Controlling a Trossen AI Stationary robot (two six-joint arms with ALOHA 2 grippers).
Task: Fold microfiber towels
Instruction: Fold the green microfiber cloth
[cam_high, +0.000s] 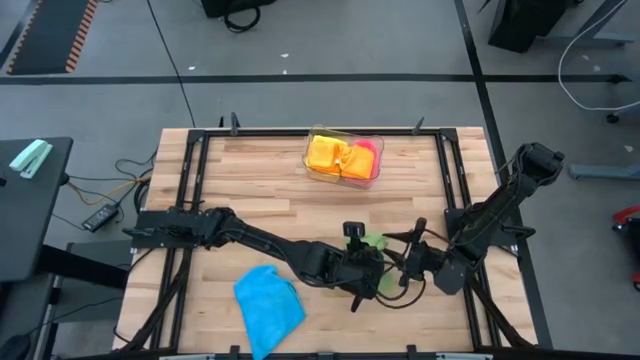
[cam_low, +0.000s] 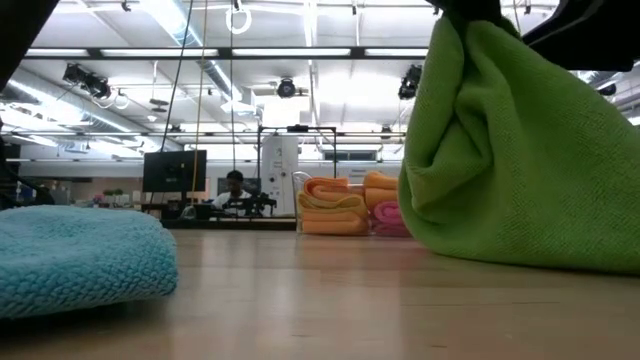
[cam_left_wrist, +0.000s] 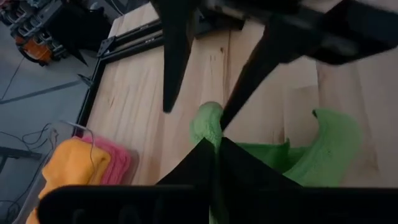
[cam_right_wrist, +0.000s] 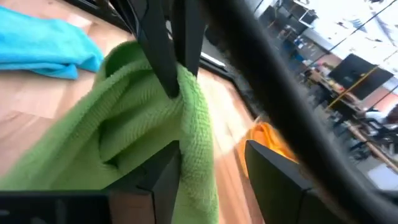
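Fingers (cam_left_wrist: 214, 158) of our left gripper (cam_high: 362, 268) are pressed together on a fold of the soft green microfiber towel (cam_low: 515, 160), pinching a ridge of it so the cloth hangs bunched from that pinch, its lower edge resting on the pale wooden tabletop (cam_high: 270, 210) toward the near right. Our right gripper (cam_high: 405, 265) sits just beside the left one, and its fingers (cam_right_wrist: 165, 177) stand apart, with the same green towel (cam_right_wrist: 134, 124) draped against one of them; we cannot tell whether they grip it. From the low view the green towel rises as a tall, tented heap, dark gripper parts at its top. To the left of it on the tabletop, near the front edge, lies a crumpled bright blue microfiber towel (cam_high: 268, 305), well apart from both grippers. At the far side of the tabletop stands a clear plastic tray (cam_high: 312, 168) holding folded orange towels (cam_high: 332, 155) with a pink towel (cam_high: 368, 150) beside them; these show as neat stacks in the low view. A black metal frame (cam_high: 190, 160) borders the tabletop. Beyond it, in the room, a person (cam_low: 235, 190) sits at a desk near a dark monitor (cam_low: 173, 170).
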